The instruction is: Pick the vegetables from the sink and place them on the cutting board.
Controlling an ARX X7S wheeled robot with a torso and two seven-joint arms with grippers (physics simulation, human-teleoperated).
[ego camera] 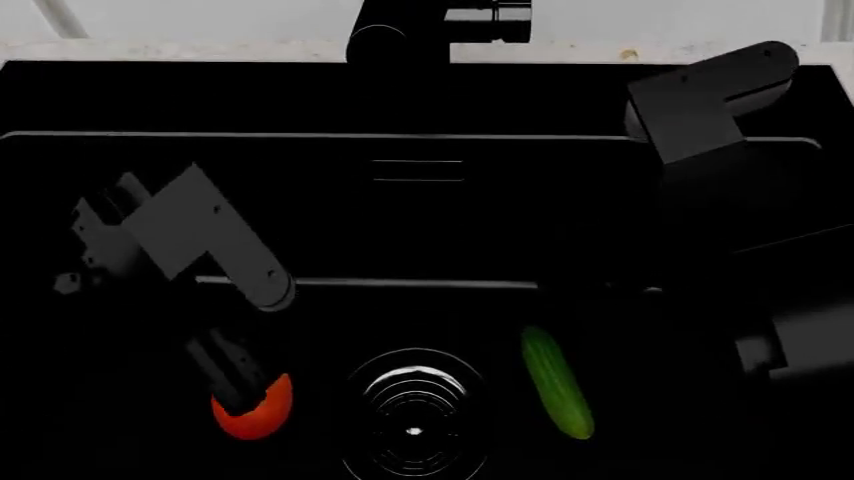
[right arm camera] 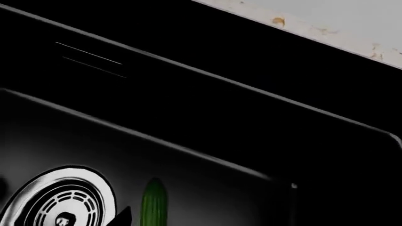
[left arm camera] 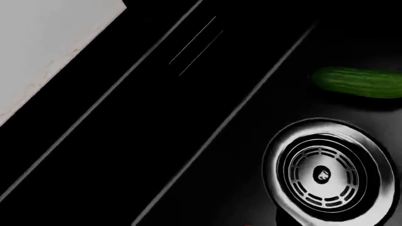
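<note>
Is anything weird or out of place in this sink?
Only the food: a tomato and a cucumber lie loose in the sink, either side of the drain. Nothing looks spilled or broken.

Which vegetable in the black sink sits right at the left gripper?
The round red-orange tomato, partly hidden by the left gripper; the slim green cucumber lies to the right of the chrome drain.

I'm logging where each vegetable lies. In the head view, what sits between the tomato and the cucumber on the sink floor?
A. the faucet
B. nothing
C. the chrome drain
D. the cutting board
C: the chrome drain lies between the tomato and the cucumber.
</note>
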